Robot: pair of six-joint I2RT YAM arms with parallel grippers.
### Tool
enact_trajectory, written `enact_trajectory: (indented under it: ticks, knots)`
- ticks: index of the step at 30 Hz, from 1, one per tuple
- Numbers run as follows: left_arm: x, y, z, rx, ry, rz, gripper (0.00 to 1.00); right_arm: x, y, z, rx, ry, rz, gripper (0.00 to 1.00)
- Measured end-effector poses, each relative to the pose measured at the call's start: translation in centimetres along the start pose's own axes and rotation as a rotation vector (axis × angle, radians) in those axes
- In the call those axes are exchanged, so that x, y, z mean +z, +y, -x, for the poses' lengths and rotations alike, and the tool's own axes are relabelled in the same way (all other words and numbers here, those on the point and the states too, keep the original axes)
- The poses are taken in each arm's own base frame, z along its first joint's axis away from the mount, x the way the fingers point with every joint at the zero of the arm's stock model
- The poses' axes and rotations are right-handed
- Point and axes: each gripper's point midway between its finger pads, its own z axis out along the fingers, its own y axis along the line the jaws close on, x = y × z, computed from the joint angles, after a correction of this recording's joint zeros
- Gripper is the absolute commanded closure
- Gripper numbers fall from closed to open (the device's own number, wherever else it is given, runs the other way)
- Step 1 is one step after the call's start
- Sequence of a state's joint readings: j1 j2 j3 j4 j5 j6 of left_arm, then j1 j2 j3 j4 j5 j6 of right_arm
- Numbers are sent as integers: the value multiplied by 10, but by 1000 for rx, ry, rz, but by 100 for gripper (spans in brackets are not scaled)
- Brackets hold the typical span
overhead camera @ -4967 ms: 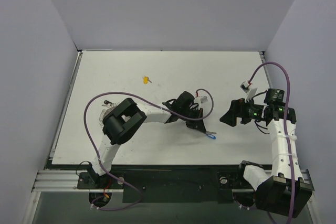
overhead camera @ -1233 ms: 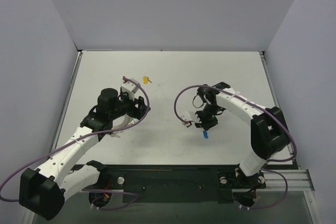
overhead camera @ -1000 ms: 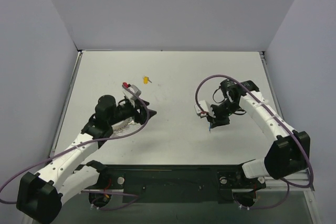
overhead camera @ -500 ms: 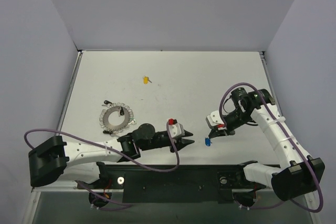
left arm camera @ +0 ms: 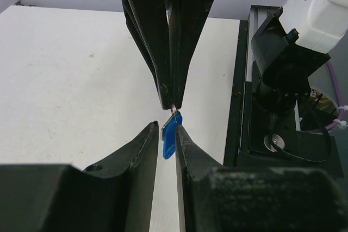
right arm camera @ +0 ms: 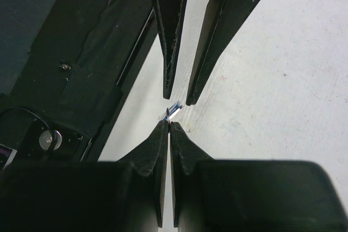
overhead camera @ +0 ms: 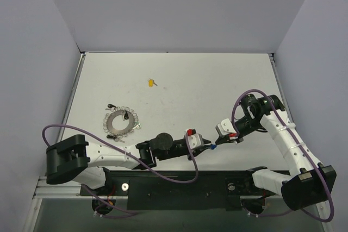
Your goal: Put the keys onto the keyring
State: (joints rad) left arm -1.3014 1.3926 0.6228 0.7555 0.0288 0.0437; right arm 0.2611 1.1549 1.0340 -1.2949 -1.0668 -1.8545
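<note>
The left gripper [left arm camera: 166, 130] has just swung in, parted fingers bracketing the blue key [left arm camera: 169, 137] the right gripper [right arm camera: 168, 125] pinches by its blade, likely a handover toward the keyring [overhead camera: 113, 120].

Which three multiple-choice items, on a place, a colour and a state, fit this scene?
1. Where is the keyring?
A. on the table, held by nothing
B. on a wrist camera
C. upon a yellow key
2. What colour is the key that the right gripper holds?
A. green
B. blue
C. red
3. The right gripper is:
A. wide open
B. shut on nothing
C. shut on the key
Answers: 1 A, it lies alone, left; 2 B, its head shows blue; 3 C, it pinches the blade.
</note>
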Motion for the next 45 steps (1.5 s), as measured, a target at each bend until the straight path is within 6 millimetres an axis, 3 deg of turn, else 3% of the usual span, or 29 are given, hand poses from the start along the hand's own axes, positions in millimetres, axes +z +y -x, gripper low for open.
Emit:
enact_trajectory:
  ticks: [12,20,27,28,34,40,45]
  knots:
    - [8,-4,-2,2,1,-3,73,-3,-5,0,-30,-18,-29,100]
    - [12,3,-3,6,8,38,74,-3,-7,2,-49,-28,-35,100]
    - [12,4,-3,14,8,44,90,-2,-7,2,-61,-34,-38,100]
    - [13,4,-3,14,8,43,100,-2,-7,2,-61,-34,-37,100]
    - [13,3,-3,20,12,39,100,-2,-7,2,-56,-37,-41,100]
    - [16,4,-7,-45,71,55,100,-1,-5,0,-37,-38,-35,79]
    - [20,11,-6,-118,171,79,100,-2,-5,-2,-17,-33,-39,78]
